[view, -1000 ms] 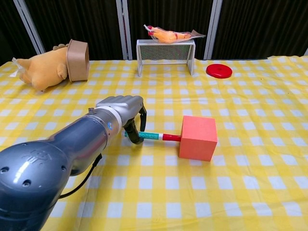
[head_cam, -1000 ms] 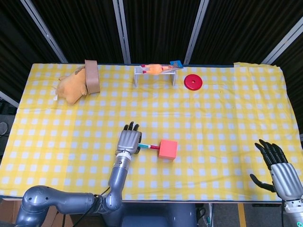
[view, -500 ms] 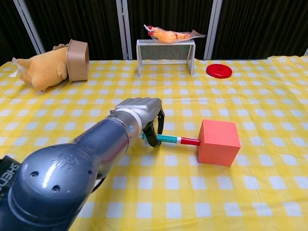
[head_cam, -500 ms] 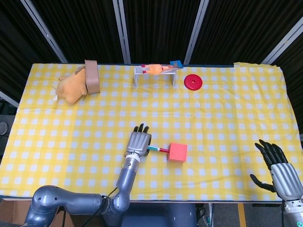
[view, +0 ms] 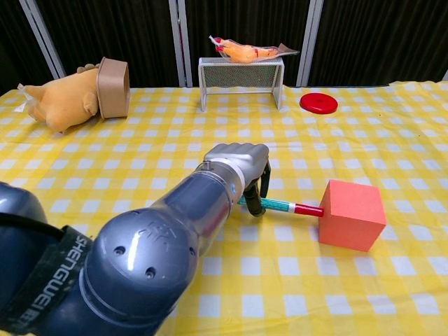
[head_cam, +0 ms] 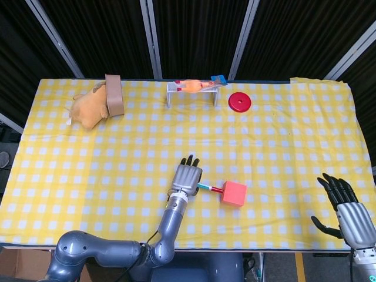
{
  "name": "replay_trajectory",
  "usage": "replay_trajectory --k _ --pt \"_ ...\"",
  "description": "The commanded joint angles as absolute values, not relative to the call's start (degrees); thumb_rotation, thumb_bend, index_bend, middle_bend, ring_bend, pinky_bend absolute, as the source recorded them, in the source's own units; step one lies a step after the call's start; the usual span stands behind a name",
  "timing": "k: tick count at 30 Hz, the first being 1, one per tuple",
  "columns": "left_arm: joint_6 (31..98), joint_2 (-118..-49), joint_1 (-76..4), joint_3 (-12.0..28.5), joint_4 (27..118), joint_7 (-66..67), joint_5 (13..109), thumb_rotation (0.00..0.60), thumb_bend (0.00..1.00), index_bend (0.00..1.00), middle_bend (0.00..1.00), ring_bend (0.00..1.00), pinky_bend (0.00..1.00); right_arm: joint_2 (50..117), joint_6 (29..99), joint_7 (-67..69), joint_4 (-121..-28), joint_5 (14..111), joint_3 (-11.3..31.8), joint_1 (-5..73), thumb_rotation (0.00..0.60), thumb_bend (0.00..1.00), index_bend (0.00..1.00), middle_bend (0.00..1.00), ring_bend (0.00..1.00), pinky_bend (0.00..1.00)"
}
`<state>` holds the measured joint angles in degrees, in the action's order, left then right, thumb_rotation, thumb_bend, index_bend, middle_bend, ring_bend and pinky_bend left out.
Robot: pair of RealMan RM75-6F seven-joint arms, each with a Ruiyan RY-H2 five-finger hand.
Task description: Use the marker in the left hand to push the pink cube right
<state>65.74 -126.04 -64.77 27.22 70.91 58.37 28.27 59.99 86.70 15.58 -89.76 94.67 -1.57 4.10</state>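
My left hand (view: 238,162) fingers are gripping the marker (view: 287,207), its tip pressing the pink cube (view: 351,214); I'm mid-push, needing steady rightward travel.

A robot test bench in a lab, dressed up with a household cloth.

A table (head_cam: 282,141) under a yellow-and-white checked cloth stands against black curtains (head_cam: 194,35) hung between bare metal frame bars (head_cam: 154,38), a staged backdrop, not a room anyone lives in. Unrelated props sit along the far edge: a plush toy (view: 66,101), a small wire rack (view: 241,80) with a packaged item on top, and a red disc (view: 318,103). Two metal robot arms reach in from the near side.
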Motion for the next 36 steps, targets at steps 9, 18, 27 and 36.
replay_trajectory --k 9,18,27,36 --pt "63.8 -129.4 -69.7 30.2 67.5 59.2 27.9 0.600 0.46 0.65 0.12 0.00 0.12 59.9 86.4 15.4 -89.9 94.4 -1.6 4.1 0.600 0.32 0.00 0.00 0.00 0.00" --pt "63.2 -130.0 -73.0 30.3 66.3 58.9 25.4 0.600 0.46 0.65 0.12 0.00 0.12 59.8 86.5 15.6 -89.9 94.3 -1.5 4.1 0.600 0.32 0.00 0.00 0.00 0.00" --pt "64.3 -130.0 -74.3 29.4 65.8 58.7 23.9 0.600 0.46 0.65 0.12 0.00 0.12 59.8 86.4 15.5 -89.9 94.5 -1.6 4.1 0.600 0.32 0.00 0.00 0.00 0.00" --pt "66.4 -127.3 -71.5 27.6 67.7 58.7 25.4 0.600 0.46 0.65 0.12 0.00 0.12 59.6 86.5 15.9 -89.8 94.2 -1.5 3.9 0.600 0.32 0.00 0.00 0.00 0.00"
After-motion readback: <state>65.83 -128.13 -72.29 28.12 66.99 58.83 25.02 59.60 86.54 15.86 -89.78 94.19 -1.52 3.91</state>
